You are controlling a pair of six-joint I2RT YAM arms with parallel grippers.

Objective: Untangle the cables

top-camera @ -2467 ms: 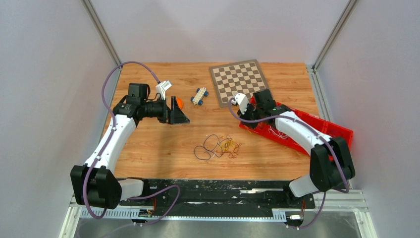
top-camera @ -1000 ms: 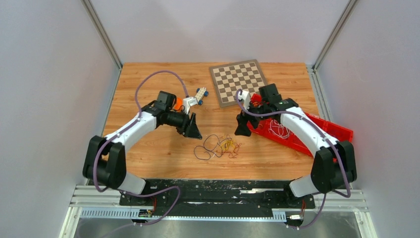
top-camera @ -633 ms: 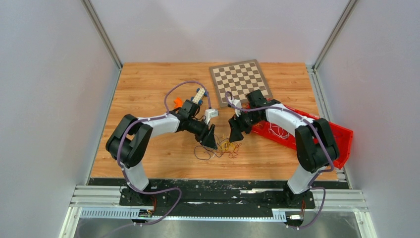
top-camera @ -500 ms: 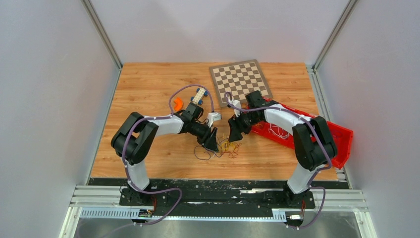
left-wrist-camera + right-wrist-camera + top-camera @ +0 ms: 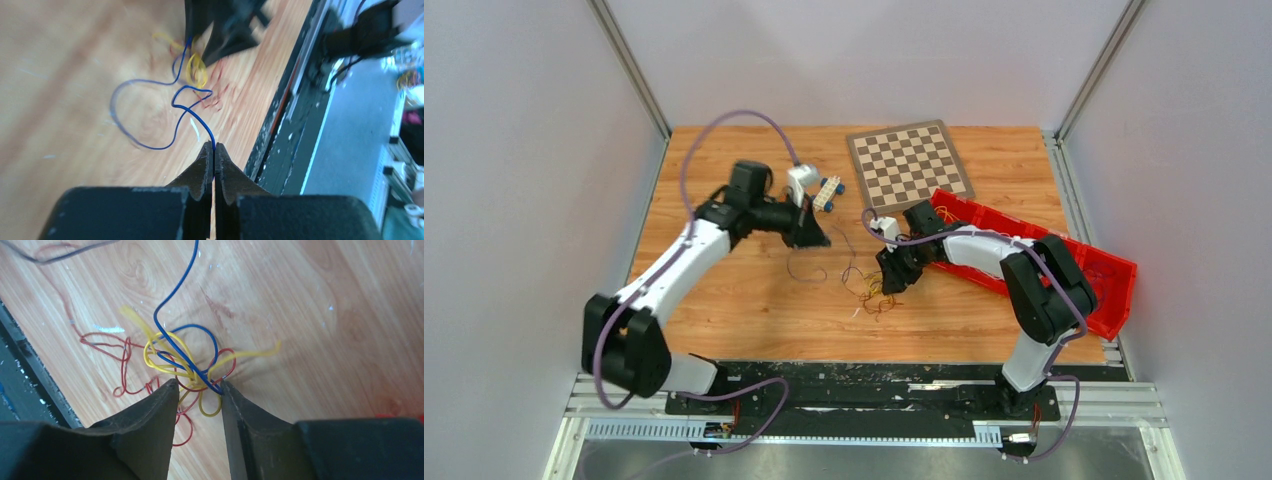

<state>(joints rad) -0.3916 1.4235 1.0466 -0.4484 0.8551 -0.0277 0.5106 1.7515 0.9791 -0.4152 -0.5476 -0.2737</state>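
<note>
Tangled blue, yellow, red cables (image 5: 187, 365)

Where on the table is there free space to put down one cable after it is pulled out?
Bare wood lies near left, between the left arm and the cables, and in the far left corner behind that arm. The centre and right are crowded: right gripper around the cables, toy car, checkerboard, red bin.

No text, label, brand or number is readable.
</note>
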